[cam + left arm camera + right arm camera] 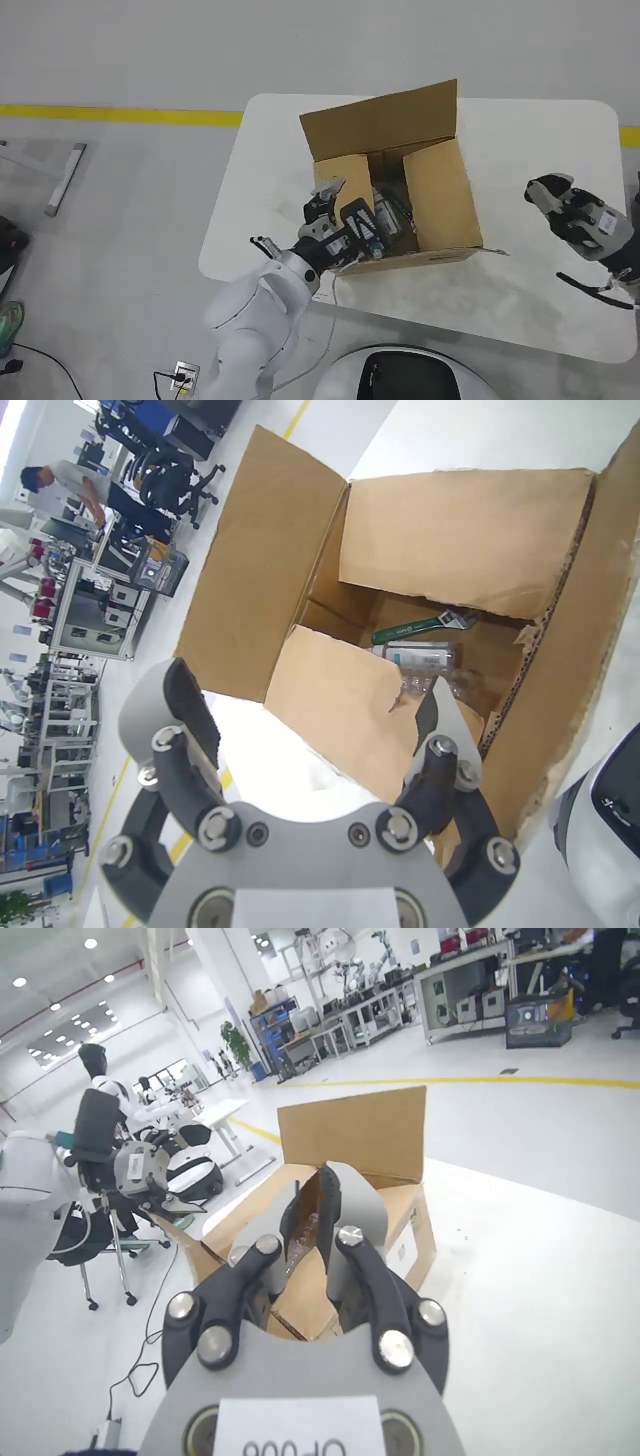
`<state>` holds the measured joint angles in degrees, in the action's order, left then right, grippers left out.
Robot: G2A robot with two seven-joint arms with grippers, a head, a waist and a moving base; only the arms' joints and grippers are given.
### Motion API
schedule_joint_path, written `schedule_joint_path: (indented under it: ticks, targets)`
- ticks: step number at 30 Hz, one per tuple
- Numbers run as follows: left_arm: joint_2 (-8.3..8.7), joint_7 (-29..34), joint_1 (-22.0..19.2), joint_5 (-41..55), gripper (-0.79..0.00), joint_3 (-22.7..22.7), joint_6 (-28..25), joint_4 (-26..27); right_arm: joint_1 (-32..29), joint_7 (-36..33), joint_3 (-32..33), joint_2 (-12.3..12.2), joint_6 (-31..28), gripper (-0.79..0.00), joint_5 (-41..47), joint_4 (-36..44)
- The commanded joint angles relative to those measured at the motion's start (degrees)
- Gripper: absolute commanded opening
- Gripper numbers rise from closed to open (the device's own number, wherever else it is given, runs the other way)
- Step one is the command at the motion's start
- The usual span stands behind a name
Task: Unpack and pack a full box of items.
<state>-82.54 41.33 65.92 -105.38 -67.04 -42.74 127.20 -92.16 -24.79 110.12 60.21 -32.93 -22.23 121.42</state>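
My left gripper point(310, 705) hangs wide open and empty at the near flap of the open box point(440, 190) on the table point(560, 290). A wrench point(415, 629) and a bottle point(420, 654) lie inside. My right gripper point(312, 1208), closed on nothing, is well apart from the box.

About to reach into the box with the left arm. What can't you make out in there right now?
Left wrist view: the near flap and far flap cover most of the box floor; whatever lies under them is hidden.
Clear bottle beside the wrench: one end is behind the near flap; the clear plastic next to it is too blurred to name.
Top view: contents too small and dark; the left gripper overlaps the opening.
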Motion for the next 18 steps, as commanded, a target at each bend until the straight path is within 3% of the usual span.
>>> schedule_joint_path:
  ticks: [1,5,13,18]
  targets:
    - [0.17,-0.2,0.7,1.1,0.0,-0.1,-1.0,0.9,0.7,-5.3,-2.1,-0.3,-0.5,-0.785,-0.5,0.0]
    - [0.47,0.1,1.6,3.5,0.0,-0.9,-2.3,2.7,2.4,-10.5,-6.0,-0.8,-3.6,-0.785,0.0,-0.8]
    - [0.85,0.8,1.2,5.8,0.0,-4.0,0.8,3.2,0.9,-21.8,-8.7,-2.3,-17.2,-0.785,5.5,-2.9]
    - [1.05,1.5,0.3,6.1,0.0,-5.0,2.8,1.8,-0.2,-24.9,-8.2,-3.0,-18.7,-0.785,2.4,-3.3]
